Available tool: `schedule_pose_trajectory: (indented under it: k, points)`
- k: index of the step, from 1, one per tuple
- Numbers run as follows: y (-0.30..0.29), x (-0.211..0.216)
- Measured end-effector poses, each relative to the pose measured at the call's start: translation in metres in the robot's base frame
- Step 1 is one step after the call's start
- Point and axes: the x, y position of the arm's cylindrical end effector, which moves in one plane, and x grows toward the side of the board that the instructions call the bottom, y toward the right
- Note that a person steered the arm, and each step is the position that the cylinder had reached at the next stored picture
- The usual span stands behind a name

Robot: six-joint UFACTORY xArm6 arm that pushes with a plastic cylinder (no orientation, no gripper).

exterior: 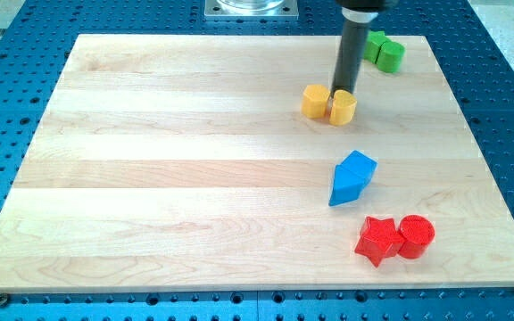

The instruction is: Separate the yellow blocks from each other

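- Yellow blocks (316,101) and (344,107) sit touching, near the top of the wooden surface (150,178), right of centre.
- Our end effector is a plain rod holding nothing; our tip (340,92) rests just behind the seam between them.
- We judge a slow push down through that seam should wedge them apart.
- No containers are visible.

Arm ends in straight dark rod (350,53), entering from view's top edge around 1 o'clock of board centre. Rod near upright, leaning slightly, upper end toward 12 o'clock. Black collar at top, cut off by frame. My tip (341,92) down at board level.
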Motion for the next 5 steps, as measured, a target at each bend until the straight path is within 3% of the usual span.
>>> schedule_pose_trajectory:
  k: [3, 5]
  points:
    - [0.019, 0.025]
    - [0.056, 0.089]
